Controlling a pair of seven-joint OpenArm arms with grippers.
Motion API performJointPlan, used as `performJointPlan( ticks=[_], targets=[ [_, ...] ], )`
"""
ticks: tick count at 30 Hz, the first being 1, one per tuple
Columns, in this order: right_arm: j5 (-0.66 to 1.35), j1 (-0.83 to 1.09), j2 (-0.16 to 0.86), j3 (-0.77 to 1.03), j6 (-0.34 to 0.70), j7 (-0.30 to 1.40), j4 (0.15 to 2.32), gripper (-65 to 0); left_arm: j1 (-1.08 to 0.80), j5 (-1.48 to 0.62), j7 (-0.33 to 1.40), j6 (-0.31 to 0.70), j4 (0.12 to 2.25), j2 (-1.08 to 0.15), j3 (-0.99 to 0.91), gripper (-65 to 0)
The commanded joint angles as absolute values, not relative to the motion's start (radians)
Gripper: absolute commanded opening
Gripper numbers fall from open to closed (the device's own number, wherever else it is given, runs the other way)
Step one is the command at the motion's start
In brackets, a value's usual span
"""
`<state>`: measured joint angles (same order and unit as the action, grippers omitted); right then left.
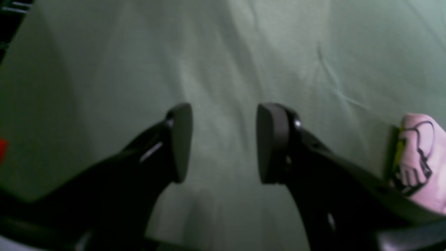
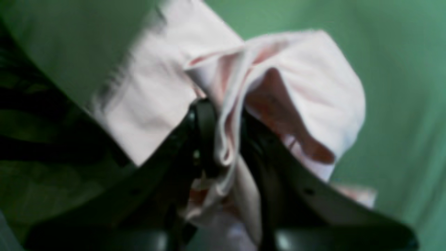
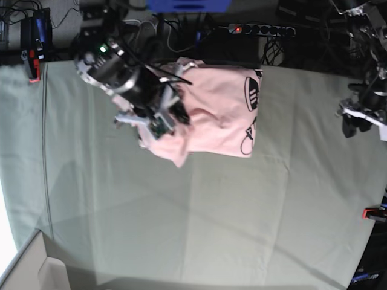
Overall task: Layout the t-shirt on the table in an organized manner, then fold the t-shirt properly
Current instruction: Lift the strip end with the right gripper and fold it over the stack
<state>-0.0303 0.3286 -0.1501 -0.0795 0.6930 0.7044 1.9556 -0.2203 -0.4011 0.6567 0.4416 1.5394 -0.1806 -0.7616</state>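
The light pink t-shirt (image 3: 214, 112) lies bunched at the far middle of the table (image 3: 199, 217), with black print showing along its right edge. My right gripper (image 3: 162, 122) is at the shirt's left side. In the right wrist view it (image 2: 226, 139) is shut on a gathered fold of the t-shirt (image 2: 313, 87), and the cloth is lifted and draped around the fingers. My left gripper (image 1: 224, 143) hangs open over bare table cloth (image 1: 223, 52), nothing between its pads. A printed corner of the t-shirt (image 1: 423, 157) shows to its right. In the base view the left gripper (image 3: 354, 124) is at the table's right edge, far from the shirt.
Red clamps sit at the table's left (image 3: 33, 75) and right (image 3: 373, 212) edges. A power strip (image 3: 261, 29) and cables lie beyond the far edge. A beige box corner (image 3: 27, 269) shows at the near left.
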Motion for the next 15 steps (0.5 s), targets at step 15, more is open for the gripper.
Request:
performJointPlan(
  ticks=[15],
  targets=[
    [-0.008, 0.097, -0.157, -0.346, 0.679, 0.676, 1.653, -65.0, -0.249, -0.418, 0.641, 0.447, 1.555, -0.186, -0.851, -35.6]
  ],
)
